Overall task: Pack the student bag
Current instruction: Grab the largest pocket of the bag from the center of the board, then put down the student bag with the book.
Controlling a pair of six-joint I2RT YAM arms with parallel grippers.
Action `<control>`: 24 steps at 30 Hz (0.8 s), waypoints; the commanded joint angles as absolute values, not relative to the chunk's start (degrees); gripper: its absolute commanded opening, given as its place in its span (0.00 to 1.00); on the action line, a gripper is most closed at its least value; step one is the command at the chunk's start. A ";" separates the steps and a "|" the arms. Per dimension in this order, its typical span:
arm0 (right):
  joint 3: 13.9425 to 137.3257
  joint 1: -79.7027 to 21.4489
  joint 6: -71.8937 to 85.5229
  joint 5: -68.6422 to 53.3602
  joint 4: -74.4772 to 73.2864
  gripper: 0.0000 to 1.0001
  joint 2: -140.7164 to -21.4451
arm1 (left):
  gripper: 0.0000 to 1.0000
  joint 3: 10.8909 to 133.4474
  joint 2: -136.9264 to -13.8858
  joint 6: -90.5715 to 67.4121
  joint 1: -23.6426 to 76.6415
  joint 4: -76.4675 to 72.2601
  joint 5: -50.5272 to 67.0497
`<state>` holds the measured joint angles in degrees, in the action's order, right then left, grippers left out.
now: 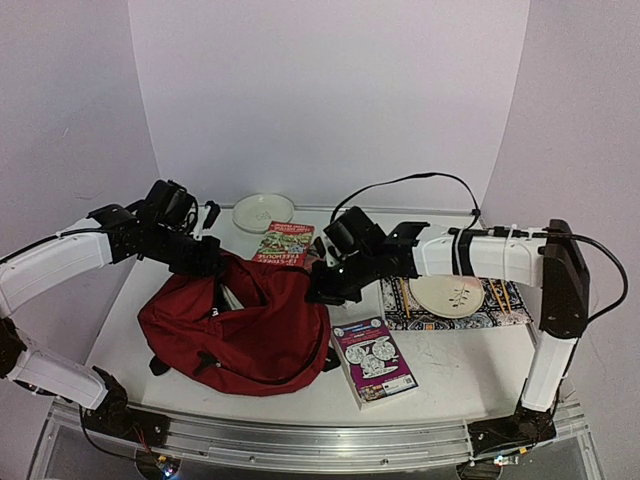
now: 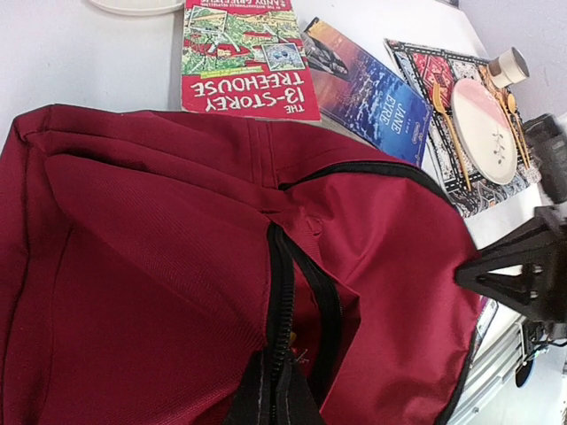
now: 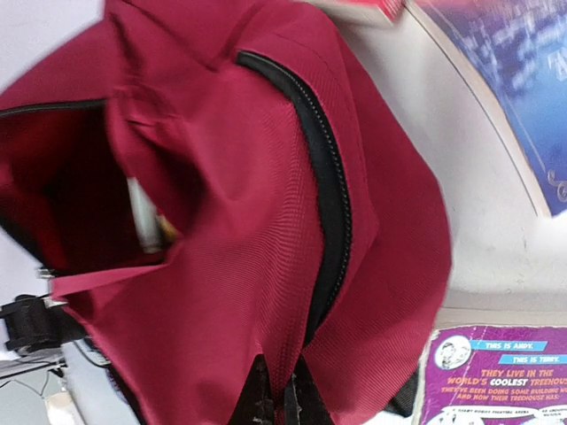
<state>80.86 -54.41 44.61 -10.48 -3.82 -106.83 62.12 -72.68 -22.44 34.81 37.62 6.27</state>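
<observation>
Left wrist view is filled by the student bag (image 2: 159,266), soft dark red cloth with a fine ribbed weave and rounded folds, crossed by a curving black zip (image 2: 282,283). The left gripper (image 2: 273,394) sits at the bottom edge of the frame. Its two black fingers are drawn together and pinch the zip seam, with their bases cut off by the frame. Right wrist view shows the right gripper (image 3: 276,398) likewise closed on a fold of the red fabric beside a second zip (image 3: 332,195); the upper left of that picture is soft with blur. The bag's mouth gapes at the left there, dark inside, with a pale flat strip (image 3: 142,217) too shadowed to identify. Top external view places the bag at lower left of centre on the white table (image 1: 470,375), slumped in a heap with a black strap end (image 1: 160,365) poking out at its lower left. From that height the fingers merge into the dark arm housings at the bag's upper edge. Flat glossy books lie around it. A red Treehouse paperback (image 2: 244,57) has its near edge hidden by the bag, a blue Jane Eyre (image 2: 368,93) lies just beside it, and a purple book (image 1: 373,360) is at lower centre. At the right a patterned placemat (image 1: 500,318) carries a round pale plate (image 1: 452,295) and gold-coloured cutlery (image 2: 447,133). A white dish (image 1: 263,212) sits at the back.
</observation>
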 commanded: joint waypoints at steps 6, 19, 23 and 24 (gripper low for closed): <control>90.42 -54.75 41.32 -11.96 -7.64 0.00 -99.20 | 0.00 68.75 -70.05 -17.55 34.81 40.66 -0.81; 83.81 -54.29 39.80 -0.98 -14.50 0.00 -94.79 | 0.00 69.97 -75.06 -19.48 35.23 39.64 12.75; 78.88 -53.64 40.11 2.85 -15.73 0.00 -92.86 | 0.00 68.37 -75.96 -21.03 36.75 36.99 14.87; 78.11 -53.57 40.20 3.34 -15.87 0.00 -92.60 | 0.00 68.15 -76.49 -21.43 37.38 36.20 15.22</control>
<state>81.14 -54.24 40.85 -2.38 -13.29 -96.71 68.08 -75.79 -19.56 35.57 41.81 10.74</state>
